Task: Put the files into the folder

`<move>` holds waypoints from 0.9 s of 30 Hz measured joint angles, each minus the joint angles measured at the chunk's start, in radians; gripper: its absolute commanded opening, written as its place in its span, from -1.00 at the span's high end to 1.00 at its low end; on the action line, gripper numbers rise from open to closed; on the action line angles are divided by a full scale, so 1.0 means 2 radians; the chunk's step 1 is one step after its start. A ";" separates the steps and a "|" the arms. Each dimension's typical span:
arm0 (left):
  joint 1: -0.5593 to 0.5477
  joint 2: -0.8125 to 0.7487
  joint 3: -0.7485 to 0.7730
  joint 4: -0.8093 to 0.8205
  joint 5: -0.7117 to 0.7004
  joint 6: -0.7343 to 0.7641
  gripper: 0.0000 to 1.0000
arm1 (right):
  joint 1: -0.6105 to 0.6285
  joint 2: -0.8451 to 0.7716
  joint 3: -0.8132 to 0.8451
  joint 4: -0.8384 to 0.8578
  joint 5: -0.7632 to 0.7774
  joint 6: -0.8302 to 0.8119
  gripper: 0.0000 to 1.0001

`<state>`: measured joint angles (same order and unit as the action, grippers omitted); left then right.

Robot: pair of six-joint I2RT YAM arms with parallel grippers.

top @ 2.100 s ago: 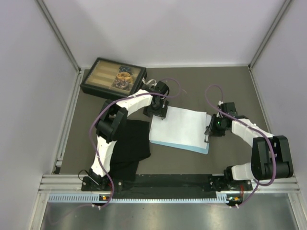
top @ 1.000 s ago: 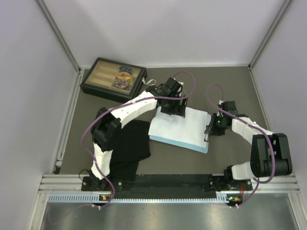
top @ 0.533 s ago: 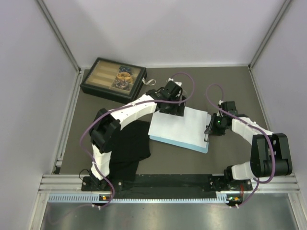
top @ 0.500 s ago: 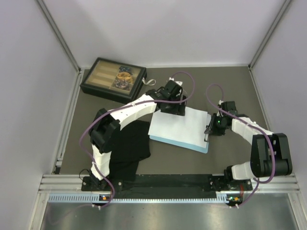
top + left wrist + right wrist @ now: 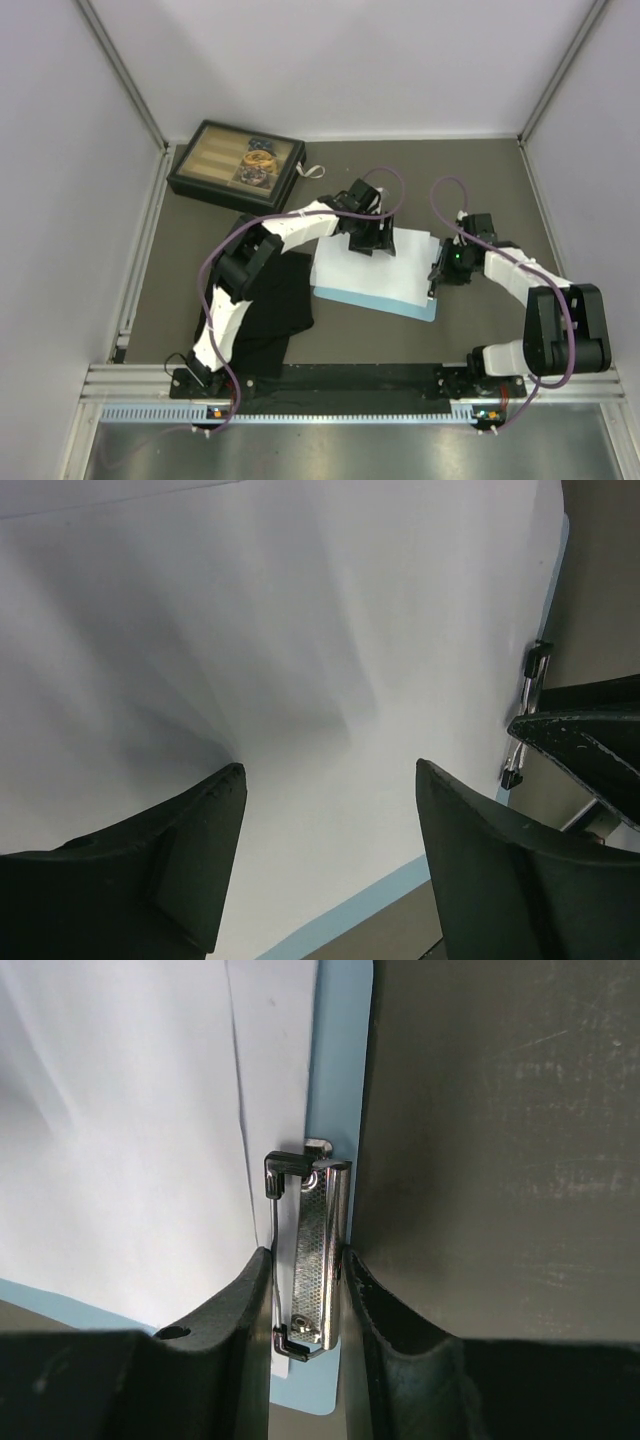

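Note:
The white paper files [image 5: 375, 268] lie on the light-blue folder [image 5: 418, 309] in the middle of the table. In the left wrist view the files [image 5: 300, 630] fill the frame, with the folder's blue edge [image 5: 360, 910] below. My left gripper [image 5: 372, 243] is open over the middle of the files, its fingers [image 5: 170, 870] spread just above the paper. My right gripper [image 5: 436, 270] is shut on the folder's silver clip [image 5: 315, 1250] at the right short edge, one finger on each side of it. The files' edge [image 5: 270, 1090] reaches close to the clip.
A dark compartment box [image 5: 236, 164] stands at the back left. A black cloth [image 5: 268, 305] lies left of the folder, under the left arm. Grey walls close in the table on three sides.
My left gripper moved right along the files' far edge, then came down over the paper. The files shifted right toward the clip. My right gripper stayed on the clip.

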<state>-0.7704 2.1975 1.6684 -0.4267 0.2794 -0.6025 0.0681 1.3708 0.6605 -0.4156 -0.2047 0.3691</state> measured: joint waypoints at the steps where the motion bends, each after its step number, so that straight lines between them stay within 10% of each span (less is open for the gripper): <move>1: 0.005 0.002 -0.001 0.003 0.012 -0.005 -0.48 | 0.000 -0.002 -0.002 0.001 0.000 0.000 1.00; 27: -0.007 0.008 0.001 0.015 0.023 0.002 -0.49 | -0.002 -0.017 -0.018 0.019 -0.014 -0.005 1.00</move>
<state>-0.7849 2.2135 1.6707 -0.3969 0.3264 -0.5995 0.0650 1.3365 0.6243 -0.3786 -0.2317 0.3584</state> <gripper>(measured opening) 0.737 0.252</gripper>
